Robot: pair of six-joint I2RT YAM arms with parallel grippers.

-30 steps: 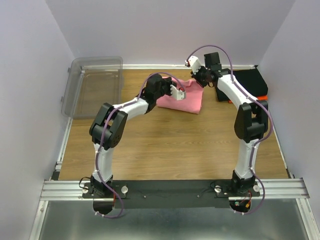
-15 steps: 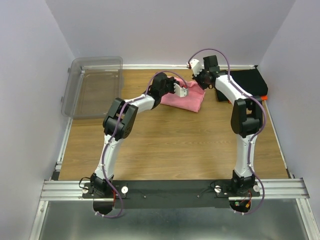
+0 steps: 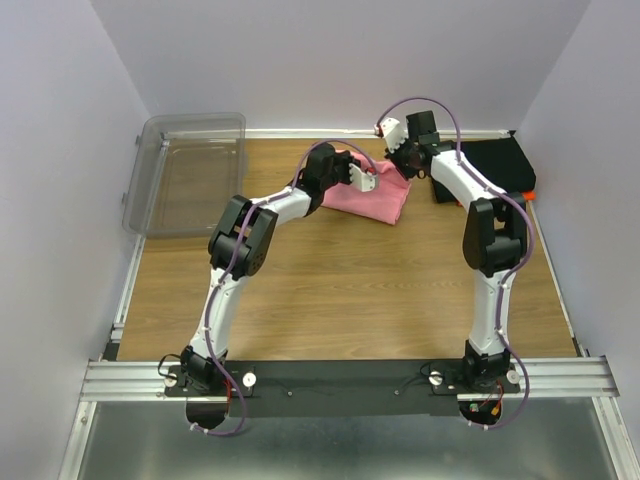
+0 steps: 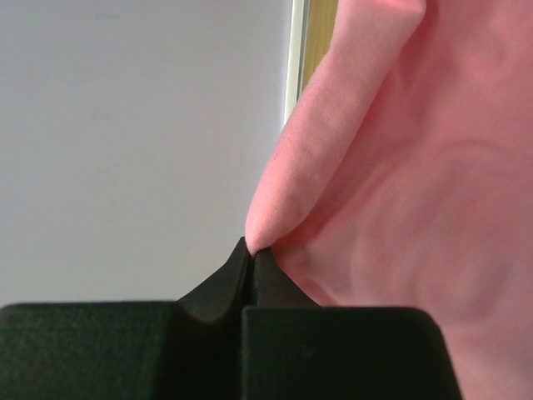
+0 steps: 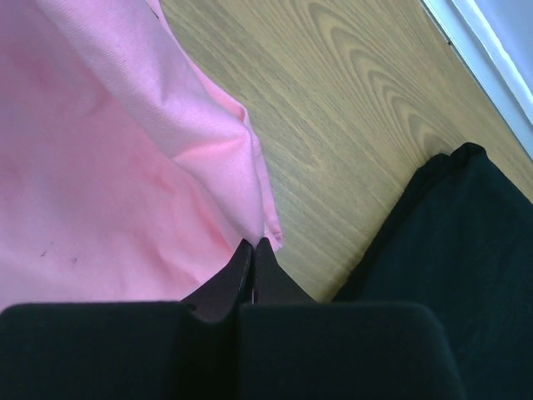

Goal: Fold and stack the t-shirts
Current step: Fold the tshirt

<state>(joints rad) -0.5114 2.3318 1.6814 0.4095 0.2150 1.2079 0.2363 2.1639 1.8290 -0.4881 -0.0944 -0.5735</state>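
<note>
The salmon-pink t-shirt [image 3: 372,198] lies bunched at the back middle of the table, and fills much of both wrist views [image 4: 416,167] [image 5: 100,150]. My left gripper [image 3: 368,178] is shut on a fold at its left side [image 4: 251,244]. At the shirt's right corner my right gripper [image 3: 398,152] is shut on a hem edge [image 5: 252,243]. A black folded t-shirt [image 3: 495,165] rests at the back right, with an orange edge [image 3: 527,193] showing under it. Its black cloth [image 5: 450,250] shows to the right of my right fingers.
A clear plastic bin [image 3: 188,172] stands at the back left corner. Bare wooden tabletop [image 3: 350,290] stretches between the arms toward the near rail [image 3: 340,378]. Walls close in the back and both sides.
Both arms lowered their grip on the pink shirt a little, the shirt staying in about the same place. Over the last half second little has moved.
</note>
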